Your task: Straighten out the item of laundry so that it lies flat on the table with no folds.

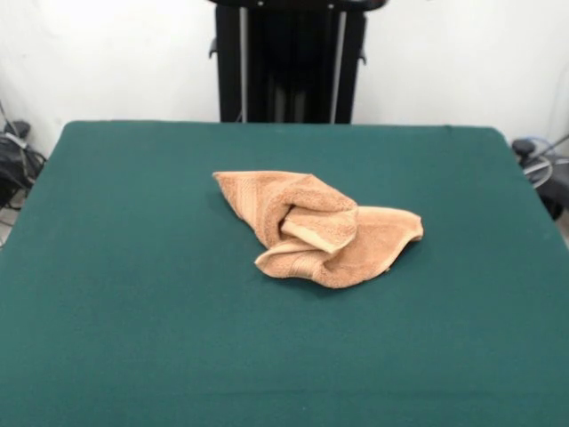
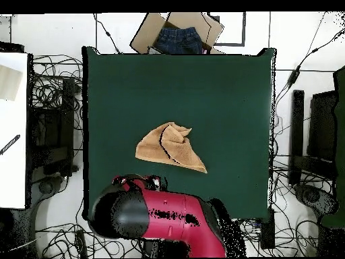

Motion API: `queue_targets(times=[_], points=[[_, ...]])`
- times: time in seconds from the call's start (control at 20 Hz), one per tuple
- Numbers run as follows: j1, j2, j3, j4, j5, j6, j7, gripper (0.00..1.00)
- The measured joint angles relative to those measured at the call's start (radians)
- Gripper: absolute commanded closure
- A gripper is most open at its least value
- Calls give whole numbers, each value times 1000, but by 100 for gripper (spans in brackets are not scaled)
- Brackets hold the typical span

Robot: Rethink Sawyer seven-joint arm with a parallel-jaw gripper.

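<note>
1. the towel (image 1: 316, 228) lies crumpled near the middle of the green table (image 1: 133, 294), in the front view a little right of centre and about midway between the near and far edges.
2. it is not flat: one corner points up and to the left, a rolled fold sits in the middle with a paler border band showing, and a flatter flap spreads out to the right.
3. from overhead the towel (image 2: 170, 146) reads as a rough triangle, with a fold ridge running across it and one point stretching toward the table's right side in that view.
4. the red and black arm (image 2: 158, 217) is drawn back over the table edge at the bottom of the overhead view, well apart from the towel.
5. the gripper itself cannot be made out in either view, so its state cannot be told.
6. beyond the table's far edge in the overhead view a cardboard box (image 2: 176, 32) holds blue denim cloth (image 2: 179, 39); cables (image 2: 57, 88) lie on the floor around the table.
</note>
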Motion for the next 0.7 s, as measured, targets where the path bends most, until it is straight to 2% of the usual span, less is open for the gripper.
queue_targets(times=[0.5, 0.7], points=[[-76, -27, 11, 11, 7, 0, 0, 0], [-205, -29, 46, 44, 9, -22, -1, 0]])
